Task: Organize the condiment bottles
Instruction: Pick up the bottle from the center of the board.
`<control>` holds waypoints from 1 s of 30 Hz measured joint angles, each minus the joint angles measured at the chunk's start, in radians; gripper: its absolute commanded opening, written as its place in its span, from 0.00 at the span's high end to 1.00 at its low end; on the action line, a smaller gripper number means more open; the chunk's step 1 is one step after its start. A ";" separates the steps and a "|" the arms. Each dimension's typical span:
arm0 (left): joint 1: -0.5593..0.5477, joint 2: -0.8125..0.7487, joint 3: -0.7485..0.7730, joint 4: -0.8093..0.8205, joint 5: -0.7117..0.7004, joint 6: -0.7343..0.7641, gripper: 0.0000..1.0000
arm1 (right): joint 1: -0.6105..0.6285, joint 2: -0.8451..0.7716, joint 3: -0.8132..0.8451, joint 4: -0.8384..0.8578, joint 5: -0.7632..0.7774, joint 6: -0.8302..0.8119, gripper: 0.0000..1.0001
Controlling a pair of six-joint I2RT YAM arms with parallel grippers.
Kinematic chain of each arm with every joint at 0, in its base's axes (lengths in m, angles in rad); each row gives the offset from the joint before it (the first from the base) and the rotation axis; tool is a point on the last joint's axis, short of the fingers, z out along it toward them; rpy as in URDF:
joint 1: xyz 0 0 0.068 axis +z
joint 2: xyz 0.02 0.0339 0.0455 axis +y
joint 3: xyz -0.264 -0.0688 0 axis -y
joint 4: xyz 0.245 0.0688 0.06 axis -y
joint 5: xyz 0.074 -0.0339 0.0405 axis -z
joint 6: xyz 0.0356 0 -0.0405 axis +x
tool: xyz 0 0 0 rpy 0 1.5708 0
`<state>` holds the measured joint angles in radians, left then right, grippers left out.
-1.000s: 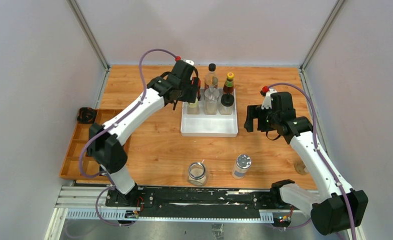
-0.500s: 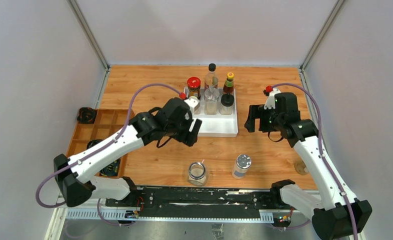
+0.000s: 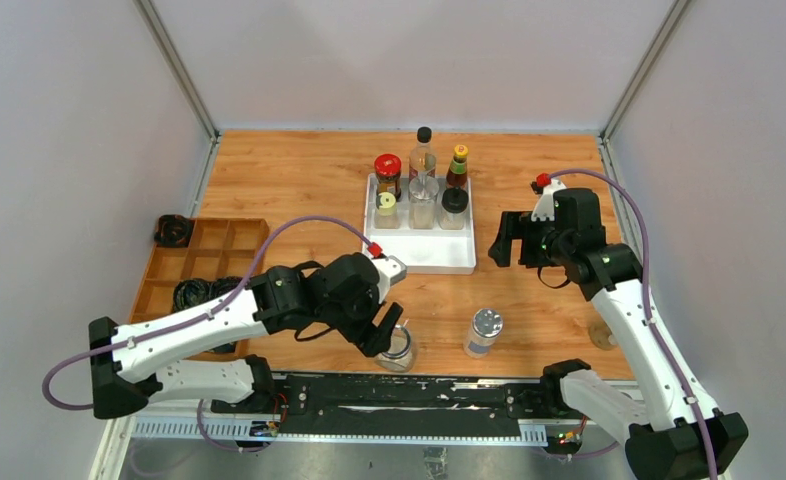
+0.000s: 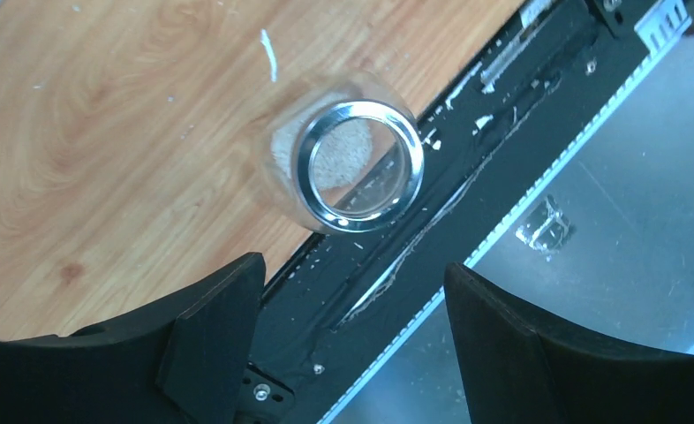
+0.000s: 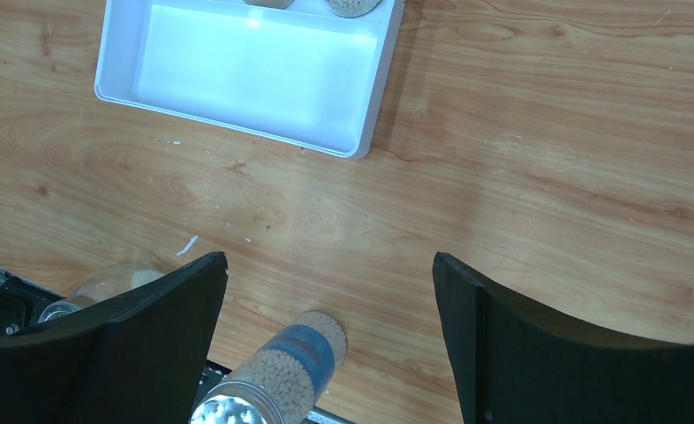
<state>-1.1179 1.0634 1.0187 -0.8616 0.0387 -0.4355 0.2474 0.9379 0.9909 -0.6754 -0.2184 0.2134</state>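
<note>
Several condiment bottles stand at the back of the white tray [image 3: 419,262]: a red-capped jar [image 3: 387,168], a tall clear bottle with a black cap [image 3: 423,150], a yellow-capped bottle [image 3: 458,165] and a black-capped jar [image 3: 454,203]. A glass jar with a silver rim [image 3: 397,348] [image 4: 354,165] and a silver-capped shaker [image 3: 483,331] [image 5: 277,375] stand on the wood near the front. My left gripper [image 3: 384,330] [image 4: 352,331] is open and empty, just above the glass jar. My right gripper [image 3: 509,240] [image 5: 326,340] is open and empty, right of the tray.
A wooden compartment box [image 3: 189,285] with black coiled cables [image 3: 184,297] lies at the left. A black rail [image 3: 409,392] runs along the near edge. Grey walls close the sides and back.
My left arm has swung back from the tray's rear left corner to the near edge, over the glass jar. The red-capped jar now shows in the tray. My right arm barely moved.
</note>
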 measured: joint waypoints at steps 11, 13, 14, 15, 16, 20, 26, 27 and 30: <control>-0.057 0.069 -0.004 0.010 0.011 0.035 0.17 | 0.002 0.000 0.000 -0.004 -0.001 0.004 0.08; -0.057 0.092 -0.006 0.026 0.018 0.041 0.17 | 0.002 0.000 0.000 -0.005 -0.001 0.004 0.08; -0.057 0.102 -0.011 0.037 0.022 0.043 0.17 | 0.002 0.000 0.000 -0.005 -0.001 0.004 0.08; -0.057 0.113 -0.016 0.046 0.025 0.047 0.17 | 0.002 0.000 0.000 -0.005 -0.002 0.004 0.07; -0.057 0.123 -0.018 0.050 0.027 0.051 0.17 | 0.002 0.000 0.000 -0.005 -0.002 0.004 0.07; -0.058 0.175 -0.019 0.075 0.038 0.070 0.17 | 0.002 0.000 -0.001 -0.005 -0.003 0.003 0.07; -0.058 0.227 -0.019 0.097 0.044 0.098 0.18 | 0.002 0.000 -0.005 -0.004 -0.007 0.003 0.07; -0.058 0.232 -0.019 0.100 0.044 0.100 0.18 | 0.002 0.000 -0.007 -0.004 -0.007 0.003 0.07; -0.058 0.243 -0.019 0.108 0.044 0.107 0.19 | 0.002 0.000 -0.014 -0.002 -0.008 0.003 0.07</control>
<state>-1.1755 1.3060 0.9997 -0.7540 0.0830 -0.3283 0.2489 0.9379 0.9768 -0.6769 -0.2264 0.2169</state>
